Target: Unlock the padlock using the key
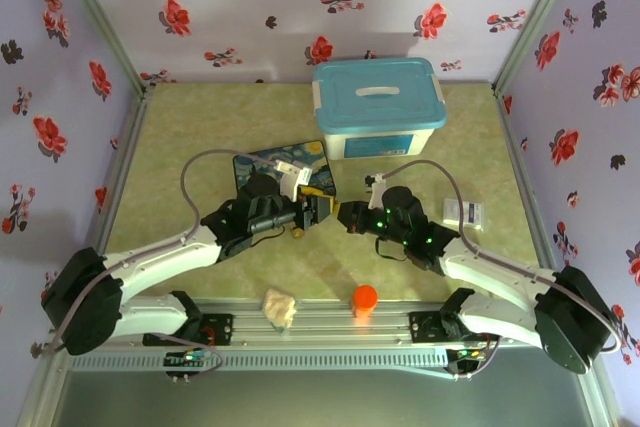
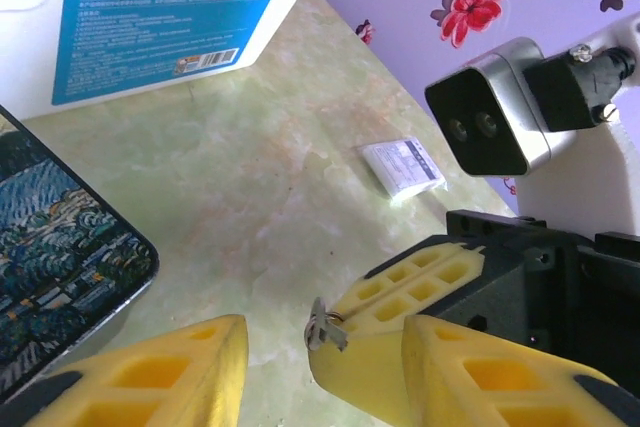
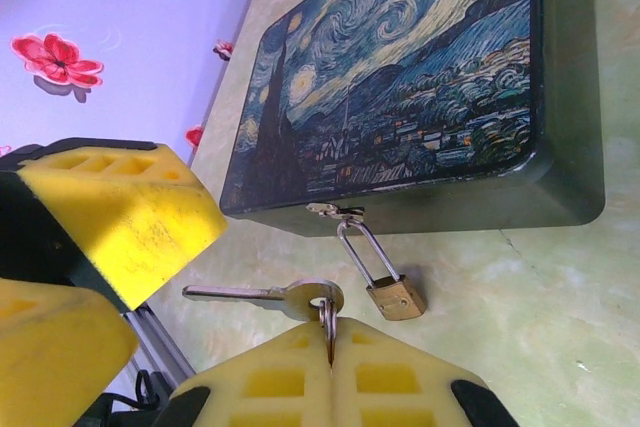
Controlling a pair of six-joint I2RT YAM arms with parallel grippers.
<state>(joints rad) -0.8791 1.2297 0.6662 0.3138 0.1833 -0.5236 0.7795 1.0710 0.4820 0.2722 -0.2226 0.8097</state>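
Clenched yellow fingers of the right end effector (image 3: 332, 347) sit lowest in its wrist view, closed tight on a small ring (image 3: 328, 312). Beyond them the green counter (image 1: 200, 127) carries a blue-lidded tub (image 1: 378, 107) at the far side and a painted box (image 3: 420, 77) nearer the arms. The left end effector (image 2: 325, 372) is about half open, facing the right one. The padlock (image 3: 395, 297) hangs by its shackle from the box's latch. The key (image 3: 250, 293), held by that ring, points sideways well above the padlock, apart from it.
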